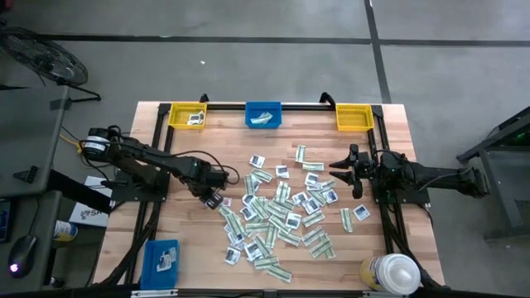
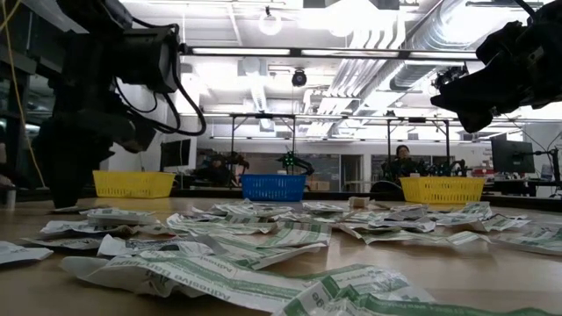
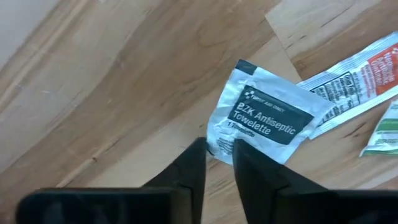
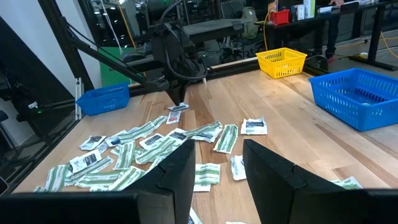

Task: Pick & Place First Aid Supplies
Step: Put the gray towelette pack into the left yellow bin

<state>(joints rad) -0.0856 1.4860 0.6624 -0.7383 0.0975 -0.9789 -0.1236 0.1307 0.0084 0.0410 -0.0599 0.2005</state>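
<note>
Many first aid supplies (image 1: 281, 211), white squarish packets and green-and-white strips, lie flat and scattered over the middle of the wooden table. At the pile's left edge lies a white "Antiseptic Towelette" packet (image 3: 264, 115). My left gripper (image 3: 219, 155) points down over it, open by a narrow gap, and the packet's near edge lies between its fingertips. My right gripper (image 1: 339, 171) waits level above the table's right side, open, with nothing between its fingers. My left gripper comes from above, pointing down, with one fingertip on each side of the towelette packet's edge (image 3: 217, 144) near a corner. The packet lies flat on the table. I cannot tell whether the fingertips touch it.
Two yellow bins (image 1: 188, 115) (image 1: 354, 117) and a blue bin (image 1: 263, 114) stand along the far edge. Another blue bin (image 1: 161, 261) sits at the near left. A white-capped bottle (image 1: 389, 273) stands at the near right. Bare wood lies left of the pile.
</note>
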